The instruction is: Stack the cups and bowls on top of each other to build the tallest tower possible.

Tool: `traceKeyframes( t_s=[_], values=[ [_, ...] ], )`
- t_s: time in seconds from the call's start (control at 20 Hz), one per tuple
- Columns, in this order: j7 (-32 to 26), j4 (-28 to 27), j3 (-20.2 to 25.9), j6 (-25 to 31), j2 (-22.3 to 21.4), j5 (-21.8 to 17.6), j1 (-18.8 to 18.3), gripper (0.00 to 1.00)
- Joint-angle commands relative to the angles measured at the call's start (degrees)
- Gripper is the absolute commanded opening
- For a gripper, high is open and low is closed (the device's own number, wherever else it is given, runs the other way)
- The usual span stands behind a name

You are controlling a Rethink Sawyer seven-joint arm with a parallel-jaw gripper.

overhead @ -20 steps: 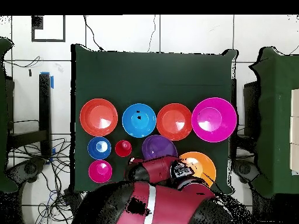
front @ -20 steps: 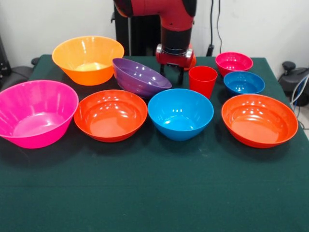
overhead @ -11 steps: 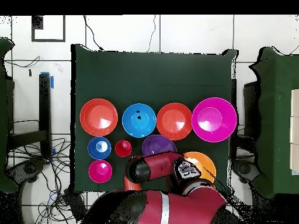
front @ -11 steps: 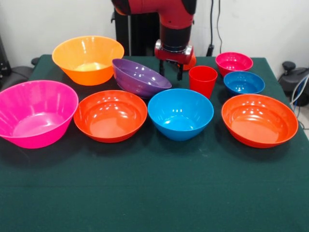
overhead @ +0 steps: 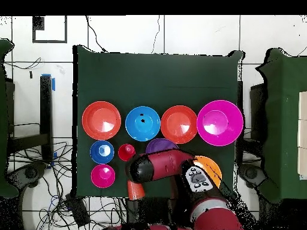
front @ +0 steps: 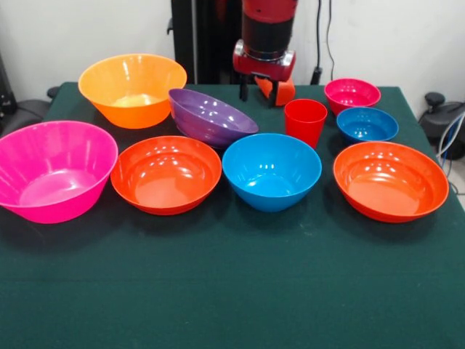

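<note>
The orange cup (front: 282, 91) lies on its side at the far edge of the counter (front: 232, 291), just behind my end effector (front: 259, 93), with the red cup (front: 305, 120) near it. My end effector hangs above the cloth with its two dark fingers apart and nothing between them that I can see.

No tower exists yet. Every bowl sits on its own:
- the big pink bowl (front: 54, 171)
- the yellow-orange bowl (front: 132, 87)
- the tilted purple bowl (front: 211, 116)
- the two red-orange bowls (front: 166, 173) (front: 390, 179)
- the medium blue bowl (front: 271, 171)
- the small blue bowl (front: 367, 123)
- the small magenta bowl (front: 352, 93)

I judge the step in hand is to take a first piece, probably one of the cups. To do it well I should come straight down over the rim and close across the narrow wall. I should then lift clear of the purple bowl's raised edge before travelling. The pink bowl is the widest, so it looks like the best base.

From the front, my fingers cover part of the orange cup, so I cannot tell whether one of them touches it. From overhead, my arm hides the end effector entirely, and much of the purple and yellow-orange bowls. What the purple bowl leans on is not clear.
</note>
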Motion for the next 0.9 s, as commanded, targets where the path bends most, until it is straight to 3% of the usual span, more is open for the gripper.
traceKeyframes(
  t_s=[0.05, 0.55, 0.75, 0.9],
  values=[
    [-3.4, 2.6, 7.6, 6.2, -5.9, 2.9, -0.3, 1.00],
    [-5.0, -2.4, 9.0, 1.9, -2.0, -1.1, -1.5, 1.00],
    [-2.9, -1.2, 8.7, 5.3, -5.3, 2.0, -1.8, 1.00],
    [6.2, 1.1, 4.4, 5.2, -8.9, 6.7, 0.8, 1.00]
  ],
)
